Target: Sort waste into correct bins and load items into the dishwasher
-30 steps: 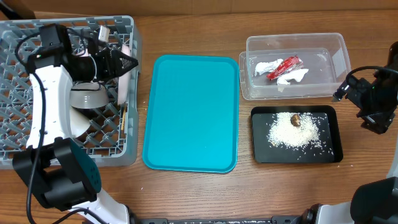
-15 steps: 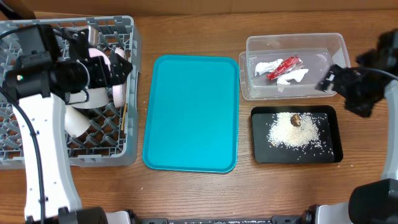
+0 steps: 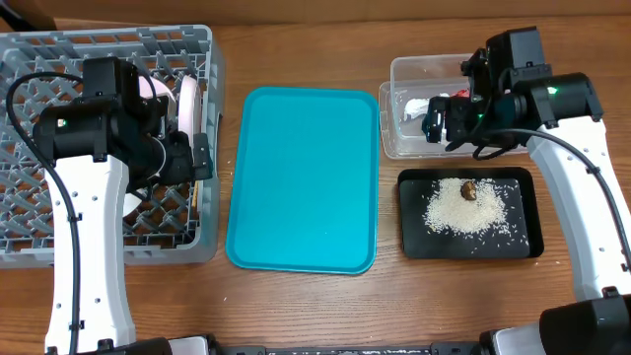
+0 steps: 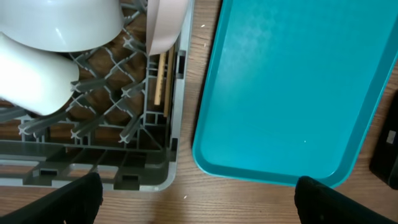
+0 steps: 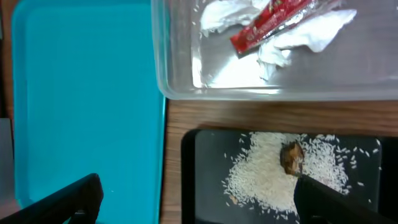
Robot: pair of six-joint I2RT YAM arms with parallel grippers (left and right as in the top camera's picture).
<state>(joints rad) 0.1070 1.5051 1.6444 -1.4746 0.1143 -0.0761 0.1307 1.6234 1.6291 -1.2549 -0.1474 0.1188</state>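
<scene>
Two chopsticks [image 4: 160,79] lie low in the rack [image 4: 143,177] by its right wall, beside the upright plate [image 4: 165,25]: light, stiff, thin, probably best pinched mid-length. Other white dishes [image 4: 56,22] are cut off and hard to tell apart. Wrapper [image 5: 267,28] and napkin [image 5: 323,28] sit in the tub [image 5: 177,87], rice [image 5: 261,174] in the black tray [image 5: 208,155]. Left fingers [image 4: 68,202] and right fingers [image 5: 62,202] are spread wide, holding nothing.

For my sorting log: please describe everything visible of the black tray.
The black tray is shallow, rectangular, plastic-looking, with a low rim. It lies flat on the wooden table, beside the clear tub and right of the teal tray, a strip of wood separating it from each. A heap of white rice and a small brown scrap lie inside.
</scene>
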